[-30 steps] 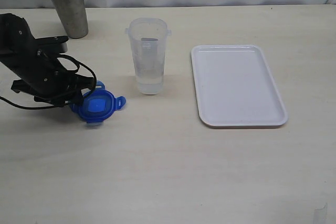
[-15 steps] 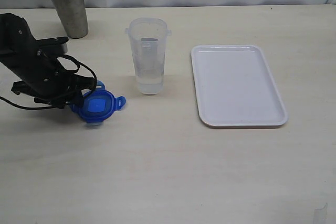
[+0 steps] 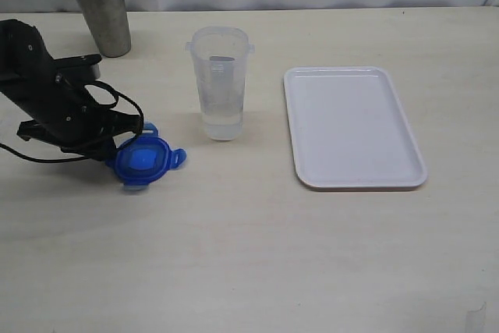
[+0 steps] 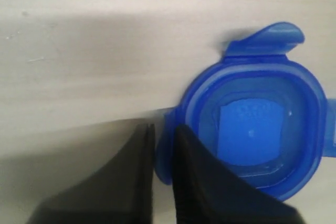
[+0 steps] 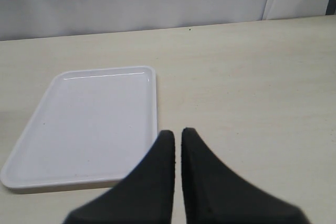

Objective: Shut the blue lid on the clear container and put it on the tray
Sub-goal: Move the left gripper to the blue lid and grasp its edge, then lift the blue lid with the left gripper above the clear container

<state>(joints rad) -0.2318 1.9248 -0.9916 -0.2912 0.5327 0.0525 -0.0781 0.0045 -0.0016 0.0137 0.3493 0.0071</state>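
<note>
The left end effector (image 3: 121,144) is closed down to a narrow gap on the blue lid (image 3: 144,160). In the left wrist view we see its two dark fingers (image 4: 189,182) standing close together, with one edge tab of the lid clamped between them. The rest of the lid projects beyond the fingertips, its recessed centre panel facing the camera. The lid sits low at the table (image 3: 249,263), near the clear container (image 3: 221,91) and on the left arm's side of it. We cannot tell whether the lid rests on the surface or is raised slightly off it. The clear container stands upright and uncovered on the table, between the lid and the tray (image 3: 355,126), touching neither. The tray lies flat on the table, well apart from the lid. A grey steel cup (image 3: 101,9) stands upright at the far edge of the table, beyond the left arm. The right end effector (image 5: 177,136) is fully closed and holds nothing. In the right wrist view its fingertips hang above the table near one corner of the tray.
</note>
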